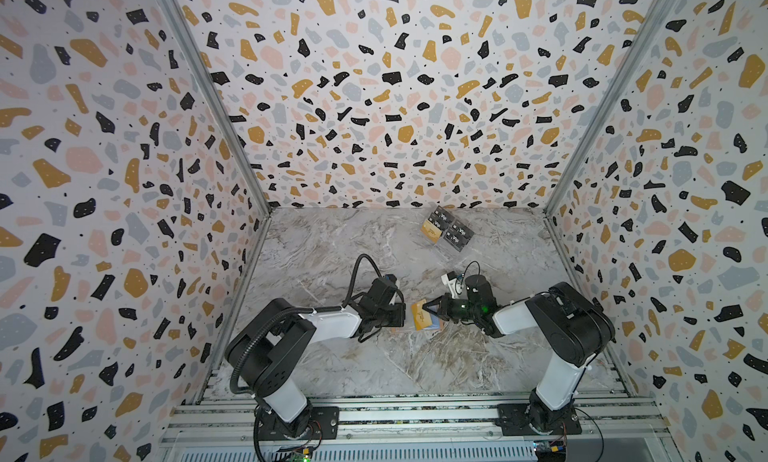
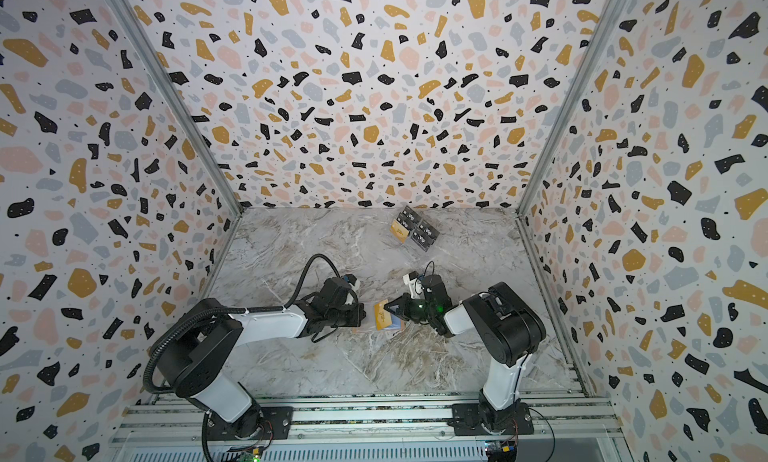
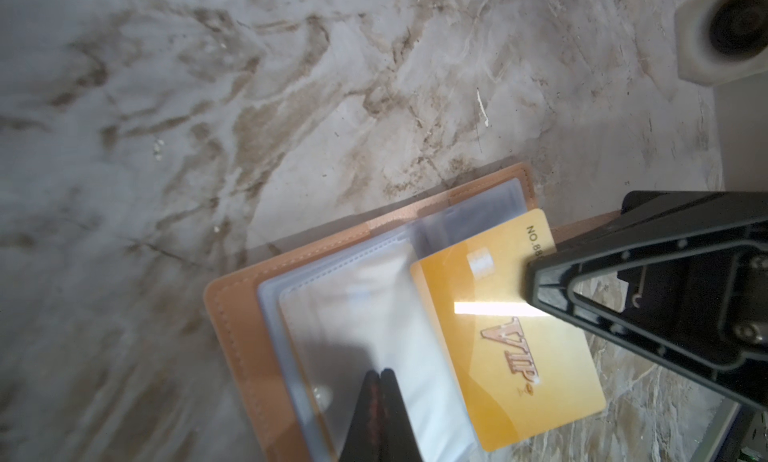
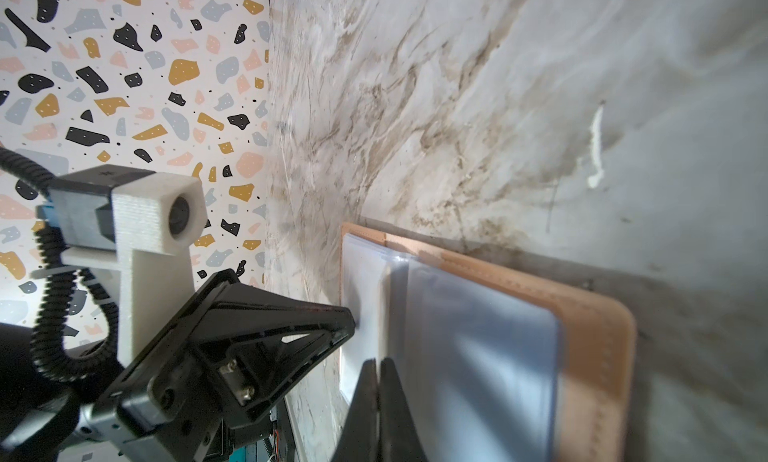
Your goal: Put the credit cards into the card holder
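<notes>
The card holder (image 1: pixel 434 325) (image 2: pixel 397 326) lies open on the marble table, tan cover down and clear sleeves up. My left gripper (image 3: pixel 380 374) (image 1: pixel 402 314) is shut, its tips resting on a clear sleeve (image 3: pixel 374 298) of the holder (image 3: pixel 232 314). My right gripper (image 1: pixel 429 308) (image 3: pixel 536 281) is shut on the edge of a gold credit card (image 3: pixel 498 347) (image 1: pixel 420 314), held tilted over the sleeves beside the left tips. Whether the card's edge sits inside a sleeve cannot be told. More credit cards (image 1: pixel 449 231) (image 2: pixel 414 231), black and gold, wait at the far side.
The far cards stand in a clear rack near the back wall. Terrazzo-patterned walls (image 1: pixel 124 190) close in the table on three sides. The two grippers sit a few centimetres apart over the holder (image 4: pixel 594 356). An aluminium rail (image 1: pixel 415 414) runs along the front.
</notes>
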Action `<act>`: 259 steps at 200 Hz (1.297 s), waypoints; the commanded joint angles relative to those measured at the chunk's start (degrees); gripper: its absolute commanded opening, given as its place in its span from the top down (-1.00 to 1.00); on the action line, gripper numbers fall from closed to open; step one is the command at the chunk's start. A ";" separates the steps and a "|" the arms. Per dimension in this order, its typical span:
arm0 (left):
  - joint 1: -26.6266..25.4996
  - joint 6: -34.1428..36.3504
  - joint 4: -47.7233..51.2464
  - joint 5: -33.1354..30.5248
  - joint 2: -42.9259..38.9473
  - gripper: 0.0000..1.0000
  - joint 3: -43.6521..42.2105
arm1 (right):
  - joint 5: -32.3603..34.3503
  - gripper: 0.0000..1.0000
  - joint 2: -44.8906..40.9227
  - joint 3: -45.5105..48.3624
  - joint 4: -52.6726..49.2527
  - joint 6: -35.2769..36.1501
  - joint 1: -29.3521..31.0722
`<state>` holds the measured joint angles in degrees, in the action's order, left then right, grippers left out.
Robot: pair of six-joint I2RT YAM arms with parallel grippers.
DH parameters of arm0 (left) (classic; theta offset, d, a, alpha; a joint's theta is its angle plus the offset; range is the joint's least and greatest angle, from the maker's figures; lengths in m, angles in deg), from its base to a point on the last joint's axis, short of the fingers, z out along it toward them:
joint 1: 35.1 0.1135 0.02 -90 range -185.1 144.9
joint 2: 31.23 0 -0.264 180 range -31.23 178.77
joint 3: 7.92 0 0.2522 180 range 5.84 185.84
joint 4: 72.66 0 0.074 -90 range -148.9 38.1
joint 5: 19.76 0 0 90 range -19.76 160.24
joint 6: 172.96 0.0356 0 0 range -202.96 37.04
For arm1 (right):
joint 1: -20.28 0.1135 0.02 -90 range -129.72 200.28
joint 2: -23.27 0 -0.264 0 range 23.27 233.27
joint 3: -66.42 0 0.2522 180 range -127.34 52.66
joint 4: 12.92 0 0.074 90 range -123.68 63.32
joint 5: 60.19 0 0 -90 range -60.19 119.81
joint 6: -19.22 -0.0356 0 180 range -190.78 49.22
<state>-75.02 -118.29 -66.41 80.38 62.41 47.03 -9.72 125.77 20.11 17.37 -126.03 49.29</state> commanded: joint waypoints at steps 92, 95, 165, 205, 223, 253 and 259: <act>-0.16 -0.79 -1.48 1.49 -1.00 1.00 -1.68 | -3.43 1.00 1.18 -2.18 0.78 4.29 0.43; -0.16 -0.79 -1.49 1.50 -1.01 1.00 -1.80 | -3.59 1.00 1.25 -2.39 0.78 4.47 0.43; -0.07 -0.79 -0.97 1.82 -0.75 1.00 -1.70 | -4.69 1.00 2.96 -4.01 0.63 6.00 0.17; 0.02 -0.71 -0.49 1.45 -1.26 1.00 -1.78 | -5.25 1.00 3.74 -4.00 1.04 6.89 -0.26; 0.10 -0.56 -0.14 1.46 -1.36 1.00 -1.86 | -5.57 1.00 4.00 -4.34 1.21 7.75 -0.29; 0.11 -0.53 -0.14 1.45 -1.43 1.00 -2.00 | -6.36 1.00 3.95 -5.04 1.05 9.31 -0.47; 0.11 -0.53 -0.14 1.45 -1.44 1.00 -1.97 | -6.36 1.00 3.86 -5.21 0.79 9.59 -0.53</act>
<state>-75.00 -118.75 -67.61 81.75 62.28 46.05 -14.79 129.86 16.72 17.89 -119.01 49.05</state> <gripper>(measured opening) 0.049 0.048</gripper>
